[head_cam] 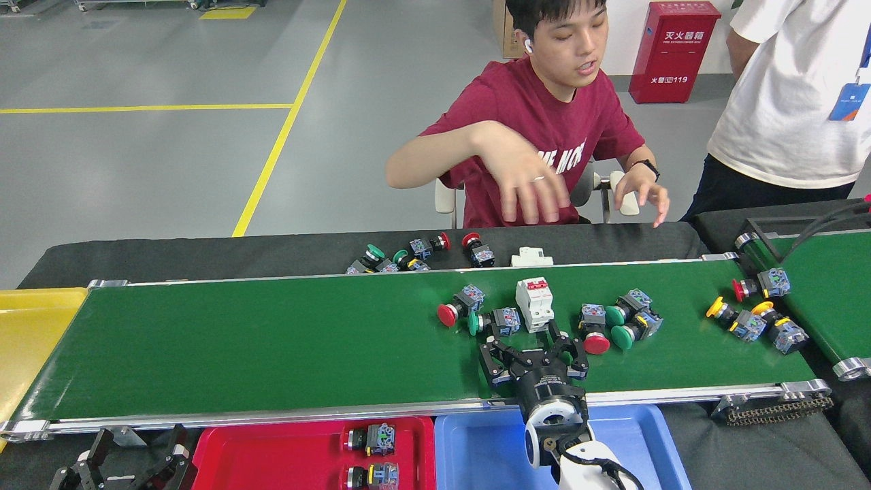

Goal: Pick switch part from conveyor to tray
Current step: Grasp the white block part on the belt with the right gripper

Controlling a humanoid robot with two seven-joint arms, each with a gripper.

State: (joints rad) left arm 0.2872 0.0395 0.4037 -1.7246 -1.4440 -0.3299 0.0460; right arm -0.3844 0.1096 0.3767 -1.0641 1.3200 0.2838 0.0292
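Observation:
The conveyor (272, 347) runs across the head view. A cluster of switch parts rides on its right half: a red-capped button (457, 307), a green-capped one (493, 321), a white breaker (535, 303), then another red one (594, 330) and two green ones (629, 316). Yellow-capped parts (738, 323) lie near the right end. My right gripper (531, 347) hovers open over the belt's near side, just in front of the breaker and the green-capped button, holding nothing. My left gripper (129, 456) stands open at the bottom left, below the belt. The red tray (272, 452) holds two switch parts (371, 439).
A blue tray (476, 449) lies under my right arm and a yellow bin (34, 327) stands at the left end. Loose parts (408, 253) sit on the black table behind the belt. A person in a red shirt (544, 143) sits there with raised hands. A second belt (830, 286) is at right.

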